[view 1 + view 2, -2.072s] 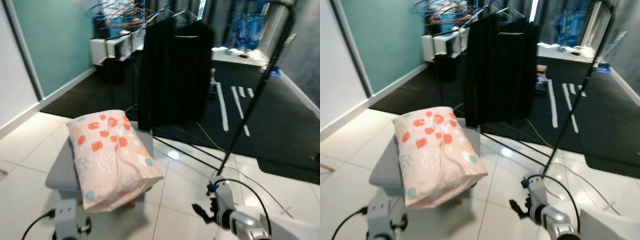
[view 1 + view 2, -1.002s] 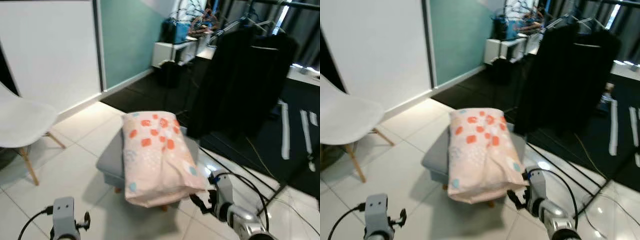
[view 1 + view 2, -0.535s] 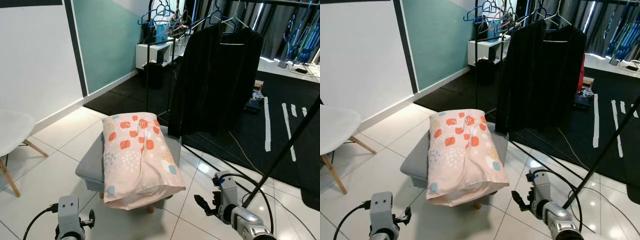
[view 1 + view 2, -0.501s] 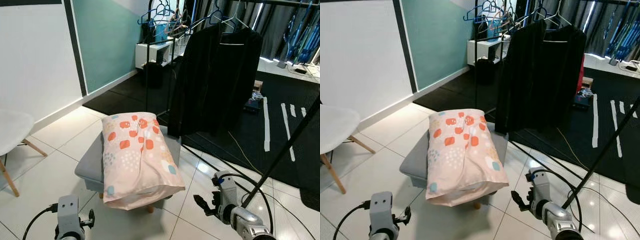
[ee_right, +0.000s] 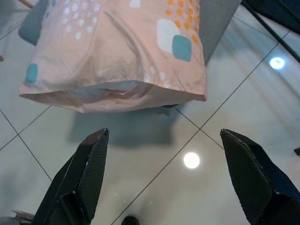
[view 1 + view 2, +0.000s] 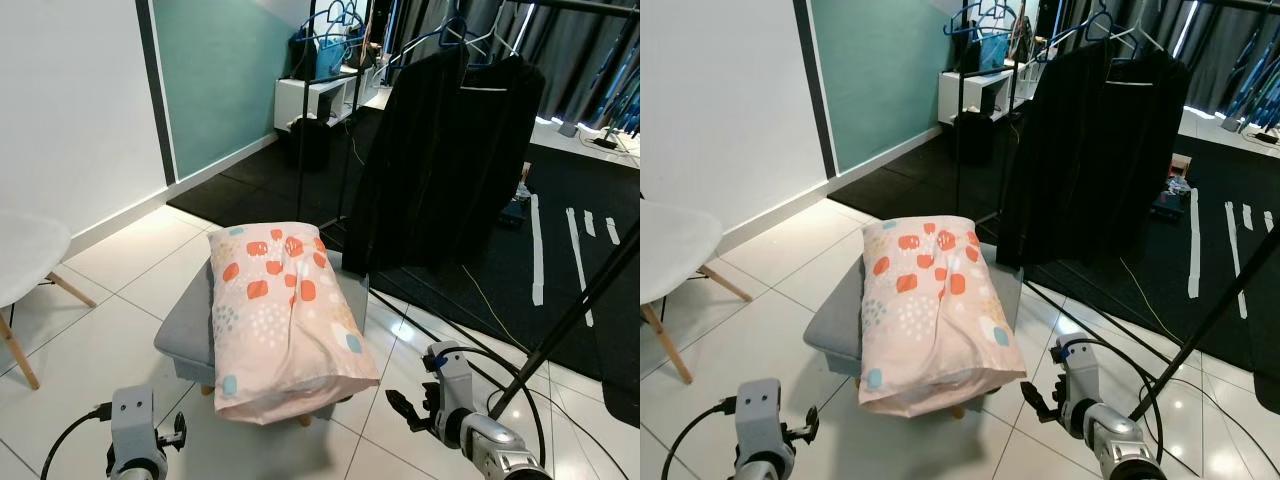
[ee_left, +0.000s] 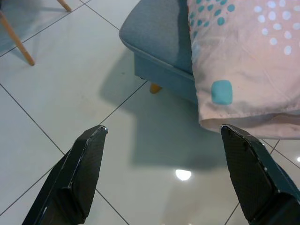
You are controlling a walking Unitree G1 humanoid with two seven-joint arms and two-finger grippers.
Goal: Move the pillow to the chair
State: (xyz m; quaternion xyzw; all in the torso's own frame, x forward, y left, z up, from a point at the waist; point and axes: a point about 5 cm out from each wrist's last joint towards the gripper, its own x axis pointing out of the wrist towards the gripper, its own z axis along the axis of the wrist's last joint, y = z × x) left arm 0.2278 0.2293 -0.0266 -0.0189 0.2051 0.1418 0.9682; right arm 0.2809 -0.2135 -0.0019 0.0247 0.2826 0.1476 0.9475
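Observation:
A pale pink pillow (image 6: 283, 320) with orange and teal spots lies lengthwise on a grey footstool (image 6: 185, 328) ahead of me, its near end overhanging the stool's front. A white chair (image 6: 25, 262) with wooden legs stands at the far left. My left gripper (image 7: 173, 180) hangs open low over the tiles, short of the stool's near left corner. My right gripper (image 5: 168, 176) is open too, low on the right, beside the pillow's (image 5: 117, 51) overhanging near end. Neither touches the pillow.
A black clothes rack (image 6: 440, 160) with a dark garment stands right behind the stool; its slanted pole (image 6: 570, 310) and cables cross the floor on my right. A dark carpet lies beyond. White tiles stretch between stool and chair.
The view has shifted a little, so the stool and pillow sit slightly further right. The pillow has not moved on the stool, and both grippers stay low and open.

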